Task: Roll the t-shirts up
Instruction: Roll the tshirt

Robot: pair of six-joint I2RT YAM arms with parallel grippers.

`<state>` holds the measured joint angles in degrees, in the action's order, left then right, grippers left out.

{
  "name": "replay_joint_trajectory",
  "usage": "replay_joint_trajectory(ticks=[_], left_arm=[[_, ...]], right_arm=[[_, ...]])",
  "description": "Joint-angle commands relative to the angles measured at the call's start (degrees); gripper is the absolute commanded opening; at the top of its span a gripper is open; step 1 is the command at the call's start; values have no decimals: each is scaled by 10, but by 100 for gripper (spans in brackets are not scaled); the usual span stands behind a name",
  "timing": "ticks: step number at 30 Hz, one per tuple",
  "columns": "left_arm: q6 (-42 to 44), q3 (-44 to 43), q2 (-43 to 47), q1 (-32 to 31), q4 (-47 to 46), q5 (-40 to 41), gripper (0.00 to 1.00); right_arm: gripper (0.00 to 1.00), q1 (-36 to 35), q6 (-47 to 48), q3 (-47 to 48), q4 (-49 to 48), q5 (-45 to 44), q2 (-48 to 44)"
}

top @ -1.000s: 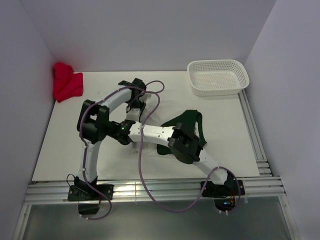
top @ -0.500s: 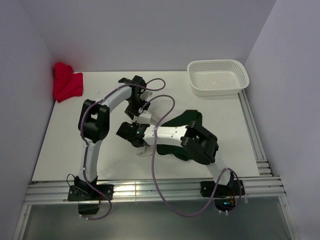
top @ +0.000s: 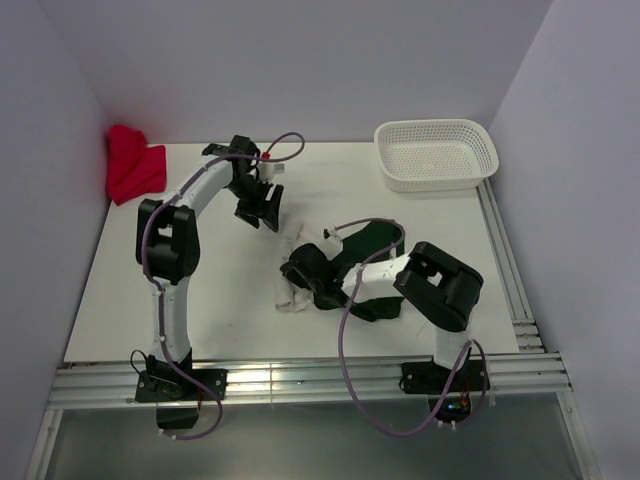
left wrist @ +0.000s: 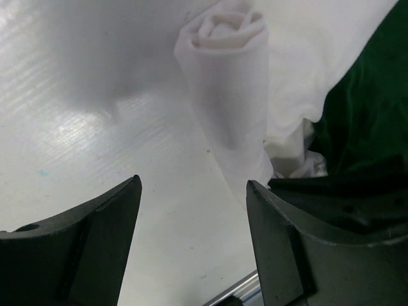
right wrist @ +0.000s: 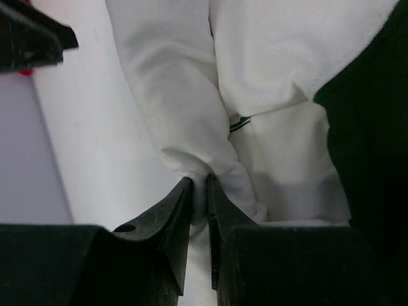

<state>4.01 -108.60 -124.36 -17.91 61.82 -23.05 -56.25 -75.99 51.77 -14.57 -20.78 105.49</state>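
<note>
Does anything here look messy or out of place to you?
The white cloth t-shirt looks only partly rolled: one end is a neat tube, while the rest lies bunched against the dark green cloth t-shirt. The right hand pinches a fold of it.

We see left arm (top: 168,300) rising from base at near edge, elbow bent high, forearm reaching far and right. At its end, left gripper (top: 264,208) angles down toward near side, jaws spread wide. In wrist view we find its fingers (left wrist: 95,242) well apart. We see right arm (top: 443,290) folded sharply at elbow, forearm stretched low toward left. There, right gripper (top: 298,282) sits nearly closed, tips pinching fold of white t-shirt (right wrist: 185,115).
</note>
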Motion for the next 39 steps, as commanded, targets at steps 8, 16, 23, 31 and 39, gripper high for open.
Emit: replay_joint_trajectory(ticks=[8,16,23,31,39], left_arm=[[1,126,30,23,-114,-194,73],[-63,195,-5,22,-219,-253,70],[-86,175,-26,10,-217,-198,50],[-69,117,-10,-15,-116,-4,18],[-46,98,7,-34,-70,78,16]], right_arm=[[19,32,-166,-172,-345,97,61],[18,33,-235,-222,-501,112,132],[20,33,-215,-218,-435,103,106],[42,10,-80,-83,-54,-9,-29],[46,-50,-27,114,277,-105,-16]])
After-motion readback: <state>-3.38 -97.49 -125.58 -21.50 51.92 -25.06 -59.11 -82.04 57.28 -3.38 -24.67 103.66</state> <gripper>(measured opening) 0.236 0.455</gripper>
